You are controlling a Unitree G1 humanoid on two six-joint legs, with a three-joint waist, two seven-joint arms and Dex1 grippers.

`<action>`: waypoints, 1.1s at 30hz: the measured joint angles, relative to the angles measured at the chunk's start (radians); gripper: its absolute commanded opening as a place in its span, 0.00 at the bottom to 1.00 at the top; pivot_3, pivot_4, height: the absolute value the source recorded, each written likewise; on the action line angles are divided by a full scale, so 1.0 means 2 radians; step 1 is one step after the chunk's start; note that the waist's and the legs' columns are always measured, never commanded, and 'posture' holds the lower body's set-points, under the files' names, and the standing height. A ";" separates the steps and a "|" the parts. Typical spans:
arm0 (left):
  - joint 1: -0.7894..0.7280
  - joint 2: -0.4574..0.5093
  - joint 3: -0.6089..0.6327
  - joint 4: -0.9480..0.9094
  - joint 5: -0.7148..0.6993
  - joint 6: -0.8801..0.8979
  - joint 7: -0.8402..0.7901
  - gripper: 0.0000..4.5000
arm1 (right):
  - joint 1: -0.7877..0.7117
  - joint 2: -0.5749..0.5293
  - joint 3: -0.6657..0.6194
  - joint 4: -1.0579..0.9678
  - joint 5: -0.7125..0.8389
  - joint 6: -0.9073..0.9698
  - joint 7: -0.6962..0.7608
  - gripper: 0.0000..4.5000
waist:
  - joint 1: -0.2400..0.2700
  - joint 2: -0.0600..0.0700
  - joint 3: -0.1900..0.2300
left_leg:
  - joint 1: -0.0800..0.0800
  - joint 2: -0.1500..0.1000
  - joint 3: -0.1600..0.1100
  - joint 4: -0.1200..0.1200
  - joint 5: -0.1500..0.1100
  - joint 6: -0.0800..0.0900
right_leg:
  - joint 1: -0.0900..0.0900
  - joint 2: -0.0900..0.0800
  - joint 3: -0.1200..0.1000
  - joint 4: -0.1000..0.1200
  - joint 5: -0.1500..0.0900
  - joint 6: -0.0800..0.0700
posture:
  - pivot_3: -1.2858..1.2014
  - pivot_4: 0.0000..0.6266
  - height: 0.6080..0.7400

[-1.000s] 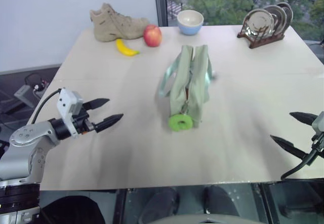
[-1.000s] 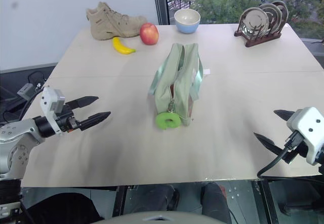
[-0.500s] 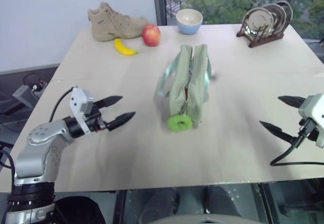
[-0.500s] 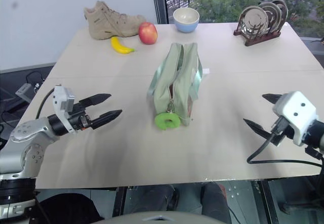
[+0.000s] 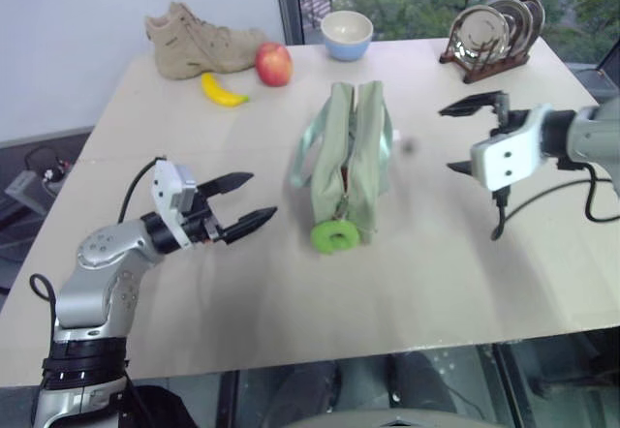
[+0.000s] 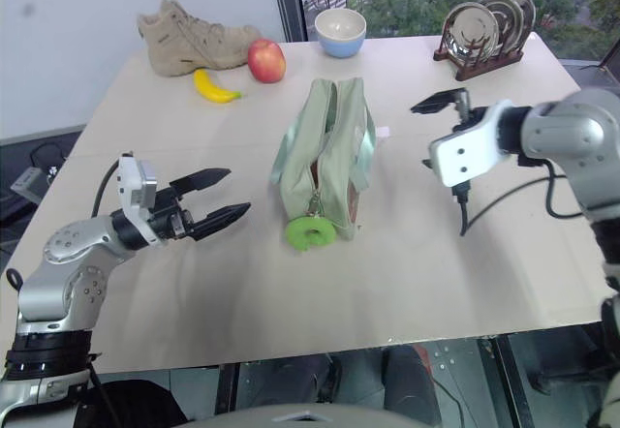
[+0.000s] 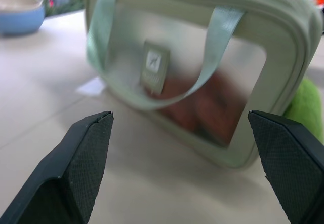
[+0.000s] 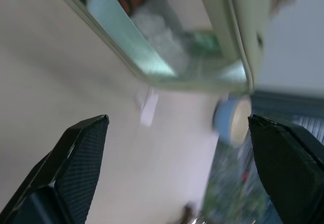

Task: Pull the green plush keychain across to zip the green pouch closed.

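The right gripper (image 6: 434,134) hangs with jaws spread wide and holding nothing. It has swung up from the table's near right edge and now hovers just right of the green pouch (image 6: 325,157). The left gripper (image 6: 221,198), equally wide and empty, has edged closer to the pouch from the left. The pouch sits mid-table, unmoved, with the green plush keychain (image 6: 310,231) resting against its near end on the table (image 6: 407,273)
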 measured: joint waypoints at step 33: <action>0.076 -0.026 0.010 -0.076 0.001 -0.022 0.088 1.00 | -0.282 0.190 0.169 0.416 -0.297 -0.280 -0.272 0.46 | -0.013 0.000 0.000 | 0.000 0.002 0.006 -0.001 -0.001 -0.002 | -0.007 0.006 0.003 0.004 0.000 -0.001 | 0.52 0.24 1.00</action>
